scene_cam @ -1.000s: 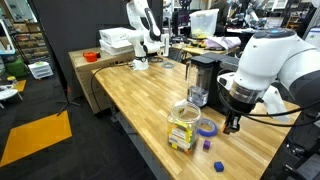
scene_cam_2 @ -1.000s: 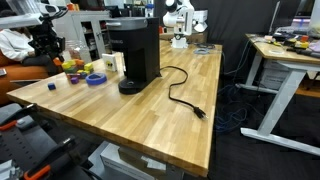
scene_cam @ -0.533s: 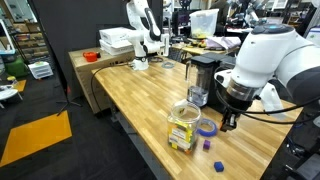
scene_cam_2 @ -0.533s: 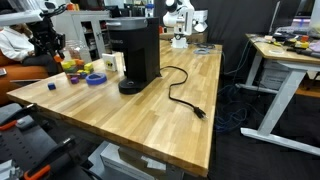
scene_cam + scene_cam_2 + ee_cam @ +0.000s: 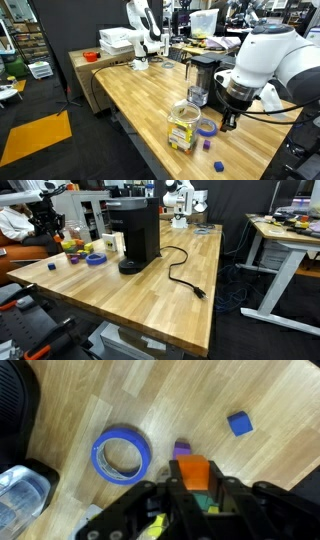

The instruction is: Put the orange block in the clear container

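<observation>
Gripper (image 5: 194, 490) closed on the orange block (image 5: 193, 470) over the wooden table (image 5: 260, 390); blue tape ring (image 5: 122, 455) lies just beside. Clear container (image 5: 20, 495) at wrist view's lower left; blue cube (image 5: 238, 424) stands apart

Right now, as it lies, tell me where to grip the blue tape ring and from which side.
Grip the blue tape ring by its wall, straight from above, straddling it between the open middle and the outside. It lies flat on the table, so its sides likely give too little height. Use the stretch away from the purple cube.
</observation>
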Controlling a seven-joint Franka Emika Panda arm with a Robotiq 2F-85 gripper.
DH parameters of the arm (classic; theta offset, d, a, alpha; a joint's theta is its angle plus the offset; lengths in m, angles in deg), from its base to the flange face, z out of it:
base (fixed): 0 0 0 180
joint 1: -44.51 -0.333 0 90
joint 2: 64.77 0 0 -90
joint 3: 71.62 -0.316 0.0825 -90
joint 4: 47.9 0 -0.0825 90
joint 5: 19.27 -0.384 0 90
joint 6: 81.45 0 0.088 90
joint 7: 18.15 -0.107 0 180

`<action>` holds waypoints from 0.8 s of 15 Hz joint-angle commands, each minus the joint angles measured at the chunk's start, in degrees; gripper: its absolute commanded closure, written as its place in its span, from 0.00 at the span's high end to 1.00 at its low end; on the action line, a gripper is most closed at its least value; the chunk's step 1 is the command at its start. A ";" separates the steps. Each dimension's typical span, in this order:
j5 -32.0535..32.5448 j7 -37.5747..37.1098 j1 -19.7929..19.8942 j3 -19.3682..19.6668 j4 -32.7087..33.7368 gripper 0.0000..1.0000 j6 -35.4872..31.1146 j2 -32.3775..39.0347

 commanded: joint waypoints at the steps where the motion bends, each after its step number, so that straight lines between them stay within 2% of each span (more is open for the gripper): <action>1: 0.21 0.65 0.76 -1.04 1.02 0.07 0.42 0.00; 6: 6.66 0.59 -0.35 -0.72 7.40 0.07 1.32 0.69; 12: 13.01 2.62 -0.33 -0.64 14.28 0.07 1.15 4.67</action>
